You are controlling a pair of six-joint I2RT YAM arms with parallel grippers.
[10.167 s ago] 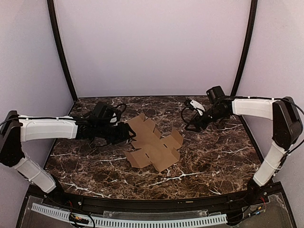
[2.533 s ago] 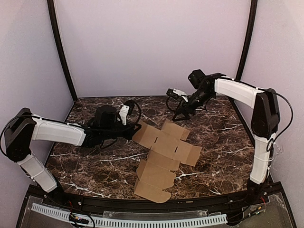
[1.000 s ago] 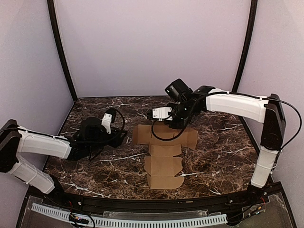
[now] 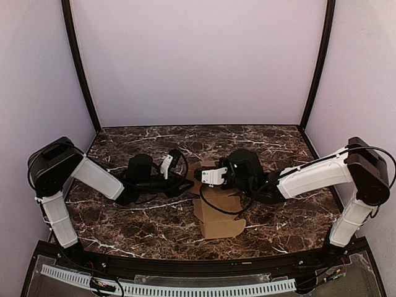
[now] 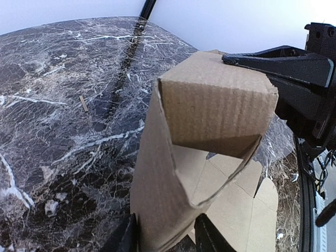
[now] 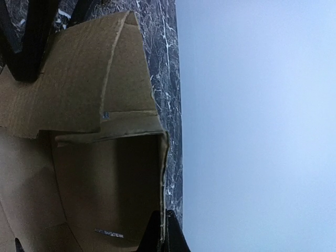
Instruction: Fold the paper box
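The paper box [image 4: 219,216] is a brown die-cut sheet, partly folded: its near flaps lie flat on the marble table and its far panels stand up. In the left wrist view a raised, bent panel of the paper box [image 5: 220,105] runs down between the fingers of my left gripper [image 5: 165,233], which is open around it. My right gripper [image 6: 164,233] is shut on the thin edge of an upright wall of the paper box [image 6: 79,89]. From above, the left gripper [image 4: 185,182] and right gripper [image 4: 203,180] meet at the box's far left end.
The dark marble table [image 4: 124,216] is ringed by lilac walls, with black posts [image 4: 80,68] at the back corners. A black rail [image 4: 198,266] runs along the near edge. A small sliver [image 5: 84,103] lies on the marble left of the box.
My left gripper has moved right to the box and is open around a raised panel. The right arm has dropped low and nearer. The box's far flaps, flat before, now stand up.
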